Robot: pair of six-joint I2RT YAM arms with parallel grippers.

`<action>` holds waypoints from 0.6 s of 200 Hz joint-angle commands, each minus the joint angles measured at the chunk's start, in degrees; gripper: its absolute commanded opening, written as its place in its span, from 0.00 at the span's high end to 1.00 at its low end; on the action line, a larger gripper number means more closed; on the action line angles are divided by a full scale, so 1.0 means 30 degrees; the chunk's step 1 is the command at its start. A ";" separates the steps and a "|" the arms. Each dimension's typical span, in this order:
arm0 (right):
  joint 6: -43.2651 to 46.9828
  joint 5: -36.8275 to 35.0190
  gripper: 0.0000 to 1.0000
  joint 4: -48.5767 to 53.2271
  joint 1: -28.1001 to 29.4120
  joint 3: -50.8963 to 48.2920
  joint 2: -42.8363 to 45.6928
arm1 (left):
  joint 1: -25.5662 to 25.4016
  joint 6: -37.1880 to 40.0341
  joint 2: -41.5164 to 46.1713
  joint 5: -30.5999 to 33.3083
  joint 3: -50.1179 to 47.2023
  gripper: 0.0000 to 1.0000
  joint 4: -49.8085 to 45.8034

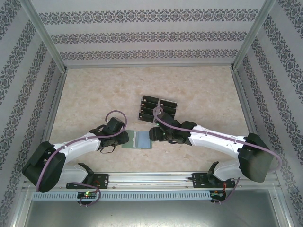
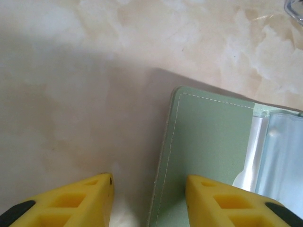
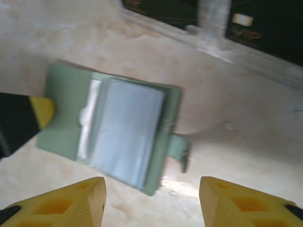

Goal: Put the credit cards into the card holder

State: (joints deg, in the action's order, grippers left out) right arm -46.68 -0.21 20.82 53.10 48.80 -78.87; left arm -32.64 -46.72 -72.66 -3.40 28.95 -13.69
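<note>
In the top view the card holder [image 1: 137, 140] lies opened flat on the worktop [image 1: 90, 94] at lower centre. Its long axis runs left to right, with one claw at each end. The left claw [image 1: 122, 138] is at its left end. From the left wrist, its fingers [image 2: 90, 198] stand part-way apart astride the stitched green edge of the holder [image 2: 208, 137], one over the cover and one over bare worktop. Nothing is pinched between them, and I cannot tell whether it presses down.

The right claw [image 1: 155, 135] is at the right end. From the right wrist it hangs about half open and empty [image 3: 152, 184], with the holder [image 3: 113, 127] above and left of it in the frame, clear sleeve up and tab [image 3: 182, 149] pointing right.

The credit cards [image 1: 156, 108] sit in rows straight up the frame from the right claw, so the right arm looks much the nearer for a pick. The worktop is bare all round and the walls stand well apart, though the right arm's cable [image 1: 163, 120] loops close to the cards.
</note>
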 commanded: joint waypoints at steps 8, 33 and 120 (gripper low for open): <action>-0.0498 0.1284 0.44 -0.0646 0.0493 0.1213 -0.1871 | -0.0374 -0.0415 0.0288 -0.0363 -0.0304 0.56 0.0182; -0.0498 0.1739 0.44 -0.1160 0.0784 0.2014 -0.3567 | -0.0427 -0.0523 0.0294 -0.0423 -0.0449 0.56 0.0297; -0.0487 0.2033 0.45 -0.1937 0.0815 0.2789 -0.6016 | -0.0486 -0.0599 0.0403 -0.0445 -0.0700 0.57 0.0633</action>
State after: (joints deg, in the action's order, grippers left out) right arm -47.70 5.41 15.94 55.02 55.64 -95.53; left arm -32.97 -47.62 -72.25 -3.81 28.12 -12.64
